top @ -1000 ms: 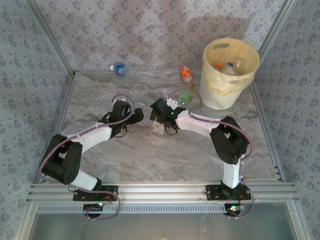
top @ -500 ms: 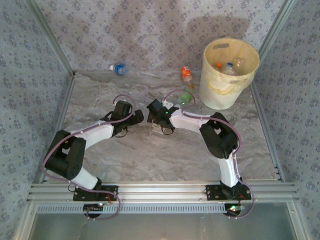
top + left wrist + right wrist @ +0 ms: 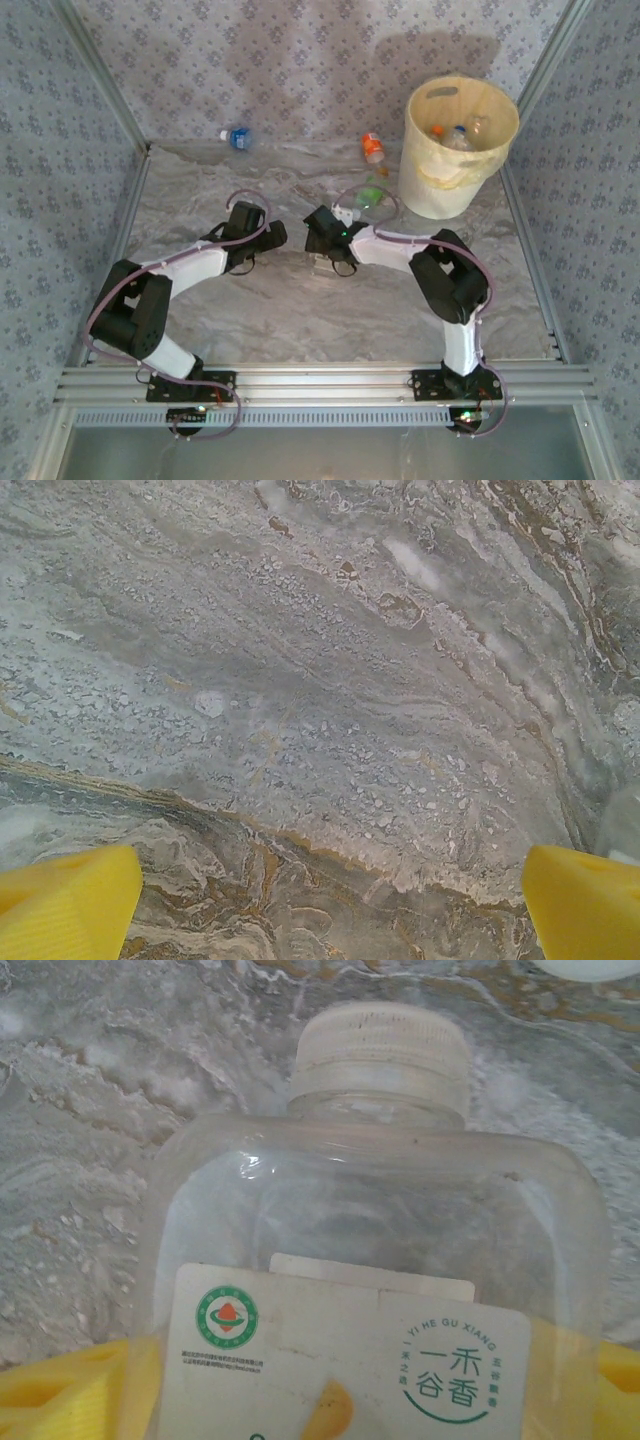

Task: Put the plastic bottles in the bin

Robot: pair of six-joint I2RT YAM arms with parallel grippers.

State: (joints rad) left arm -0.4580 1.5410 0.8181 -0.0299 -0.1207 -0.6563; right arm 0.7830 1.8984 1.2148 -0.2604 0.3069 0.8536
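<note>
The right gripper (image 3: 350,1388) is clamped on a clear bottle (image 3: 370,1210). Its yellow fingers (image 3: 80,1390) press in on both sides of the body, and the bottle's white cap (image 3: 380,1055) points away from the wrist over the marbled table (image 3: 300,310). The white label carries a green round logo and green Chinese characters. From above, that gripper (image 3: 318,256) sits near the middle of the table.

The left gripper (image 3: 325,900) is spread wide with only bare table between its yellow fingertips (image 3: 65,905). From above, it (image 3: 275,235) sits just to the left of the right one.

A green-labelled bottle (image 3: 370,195) lies just beyond the right wrist, between it and the bin (image 3: 440,190). An orange-labelled bottle (image 3: 372,148) lies just left of the bin. A blue-labelled bottle (image 3: 237,138) lies at the far edge, well apart from the others. The bin stands in the far right corner with a few bottles (image 3: 452,135) inside.
</note>
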